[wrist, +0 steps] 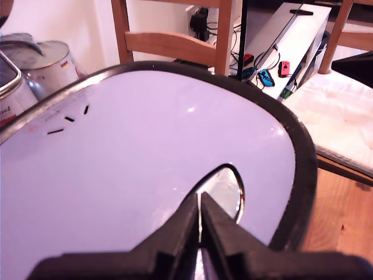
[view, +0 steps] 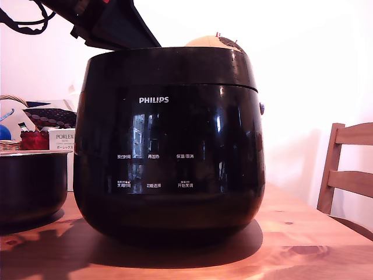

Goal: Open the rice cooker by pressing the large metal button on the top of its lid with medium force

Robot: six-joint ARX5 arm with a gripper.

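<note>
On my exterior feed, the large glossy black rounded rice cooker [view: 169, 143] with its white PHILIPS logo fills the middle of the frame, standing on a reddish-brown wooden table [view: 303, 245]. Its wide round lid [view: 169, 65] sits down on the body, closed. The black arm [view: 108, 23] reaches in from the upper left of the exterior view, over the lid.

My wrist feed looks straight down the black gripper [wrist: 200, 217]. Its two fingertips are pressed together with only a hairline seam between them, holding nothing, and they point at the shiny curved metal button [wrist: 224, 189] set into the lid's pale-reflecting top. I cannot tell whether the tips are touching the button.

At the exterior view's left, a smaller dark bowl-like pot [view: 29, 186] stands near the cooker, apart from it, with a white PORLEX box [view: 63, 140] and a red jar [view: 35, 140] behind. A slatted wooden chair [view: 347, 169] stands at the exterior view's right. In the wrist feed, silvery tins [wrist: 41, 64] and another wooden chair [wrist: 175, 44] lie beyond the lid.
</note>
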